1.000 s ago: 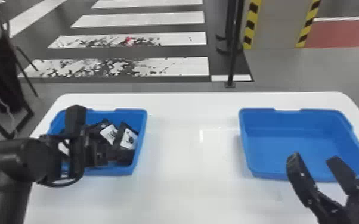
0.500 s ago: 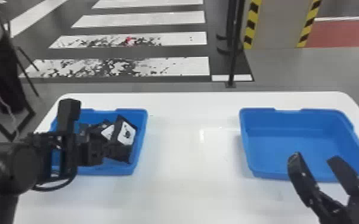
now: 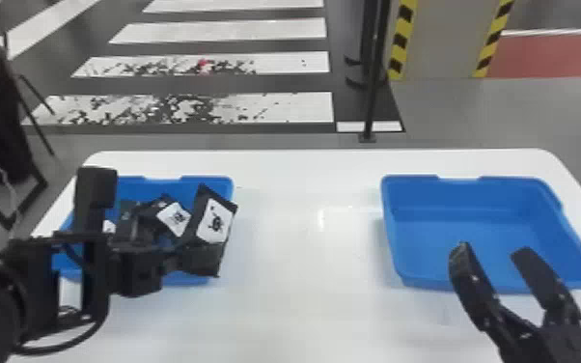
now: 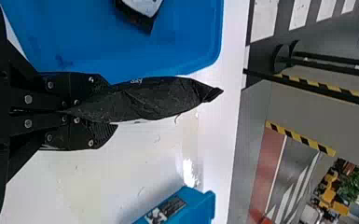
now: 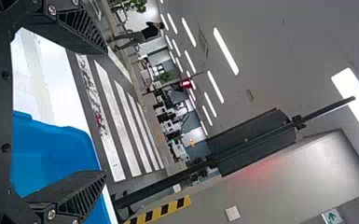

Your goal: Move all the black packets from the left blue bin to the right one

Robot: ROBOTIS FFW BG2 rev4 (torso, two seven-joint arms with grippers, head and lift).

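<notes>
The head view looks forward and down on the desk (image 3: 304, 314); the sideways wrist views look from nearer, sharing its upper-left stripes (image 3: 227, 31).

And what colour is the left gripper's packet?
Black packet, white label; best in the head view.

The black packet (image 3: 201, 257) in the left tool (image 3: 172, 263) bears a white label (image 3: 215, 221) with a dark emblem. Well beyond the right tool (image 3: 491, 248), a sign (image 5: 332, 216) on the grey wall (image 5: 293, 182) shows a green arrow.

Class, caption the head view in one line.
Left end effector grips black packet at left blue bin; right end effector, open, at right blue bin.
</notes>
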